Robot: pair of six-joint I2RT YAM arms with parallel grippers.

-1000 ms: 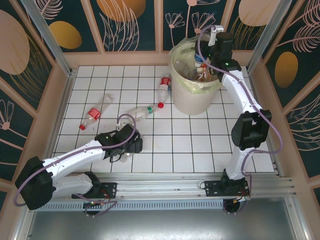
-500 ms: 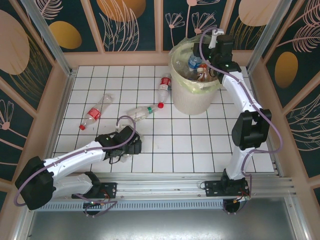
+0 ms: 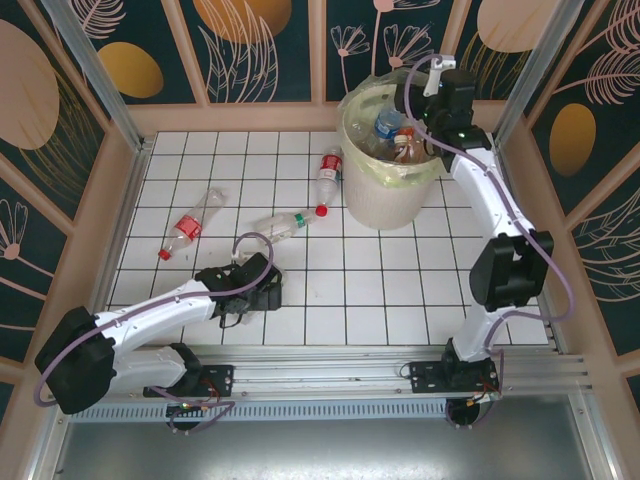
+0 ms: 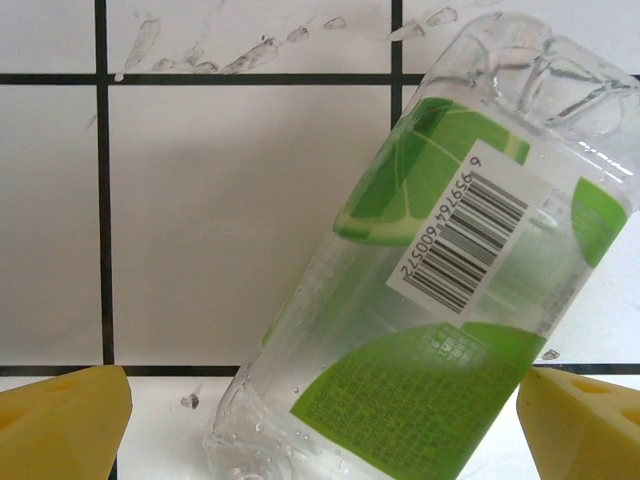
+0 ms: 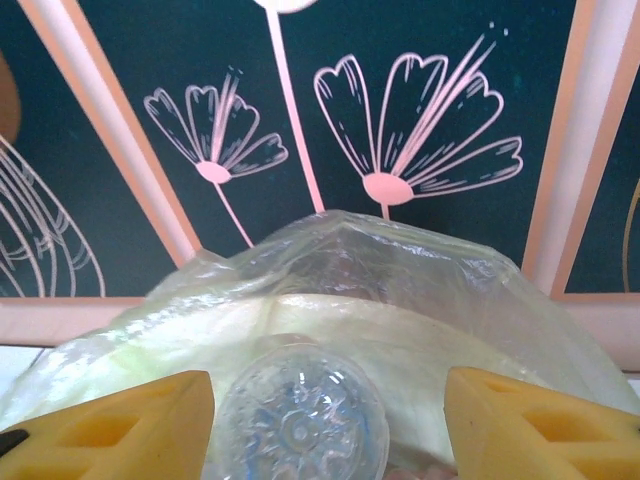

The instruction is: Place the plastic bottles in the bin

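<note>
A clear plastic bottle with a lime-green label (image 4: 430, 300) lies on the white tiles between the yellow fingertips (image 4: 62, 420) of my left gripper (image 4: 320, 430), which is open and low over it (image 3: 268, 292). My right gripper (image 3: 408, 103) hangs over the cream bin (image 3: 385, 200), open. The round base of a clear bottle (image 5: 300, 425) shows between its fingers, close to the left one and apart from the right. That blue-labelled bottle (image 3: 386, 124) sits in the bin among others. Three more bottles lie on the floor (image 3: 184, 229), (image 3: 285, 222), (image 3: 328, 172).
A clear bag (image 5: 350, 250) lines the bin and bulges over its rim (image 5: 330, 320). Wooden walls with flower panels (image 3: 270, 50) enclose the tiled floor. A metal rail (image 3: 330, 375) runs along the near edge by the arm bases.
The blue-labelled bottle has dropped from the right gripper into the bin, and that gripper has drawn back a little to the right. The left arm has shifted only slightly over the green-labelled bottle.
</note>
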